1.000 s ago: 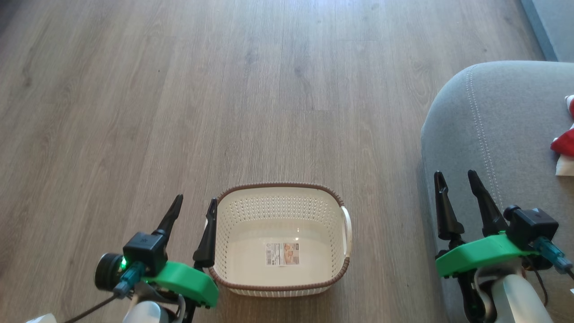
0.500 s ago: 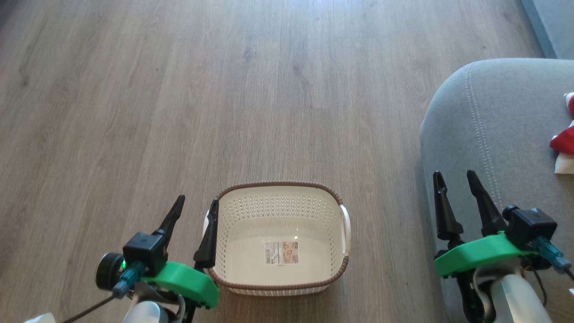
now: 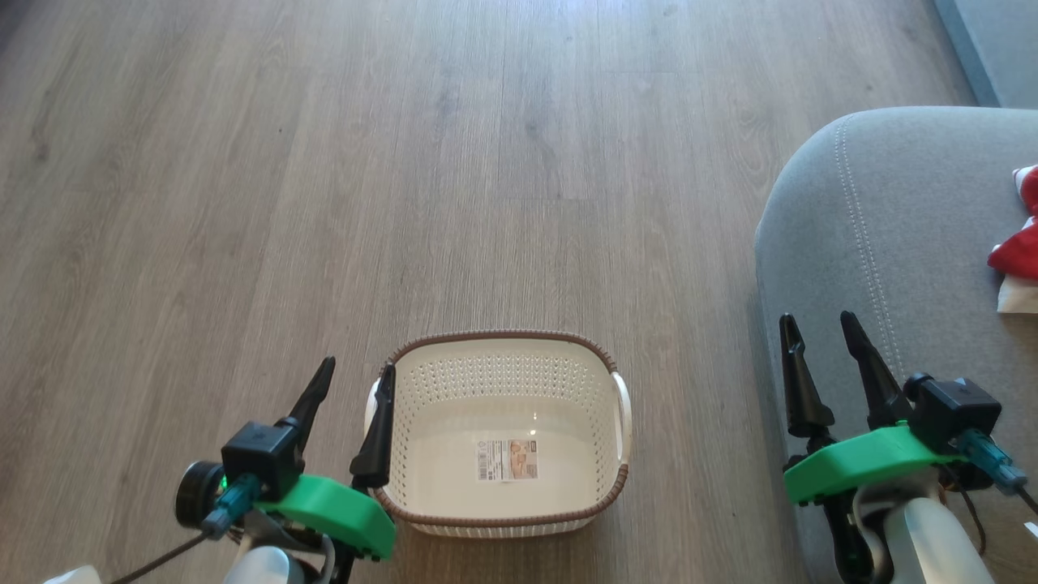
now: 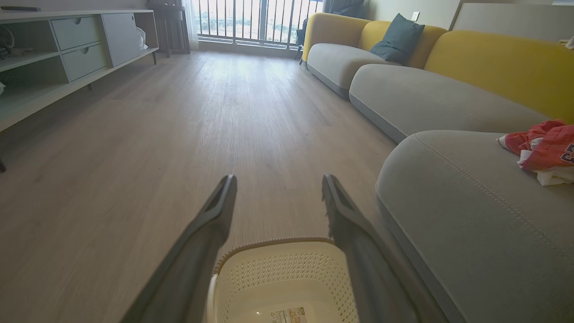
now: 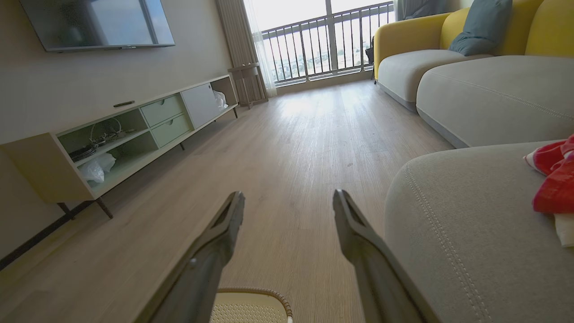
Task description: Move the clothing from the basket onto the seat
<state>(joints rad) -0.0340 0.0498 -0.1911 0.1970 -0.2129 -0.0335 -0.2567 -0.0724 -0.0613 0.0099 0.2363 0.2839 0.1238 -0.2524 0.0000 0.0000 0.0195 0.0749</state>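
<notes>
**Basket empty, clothing on the seat**

Nearest, the left gripper and the right gripper both have their 2 fingers apart and hold nothing, as 1 second ago; just the camera has shifted a little. The basket is empty. The clothing lies on the seat, so the task looks unfinished. Beyond are the wooden floor, a yellow sofa and a low cabinet.

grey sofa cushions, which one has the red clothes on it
The nearest cushion, beside the basket: the red clothing lies on it. The middle cushion and the far cushion hold no red fabric.
</notes>
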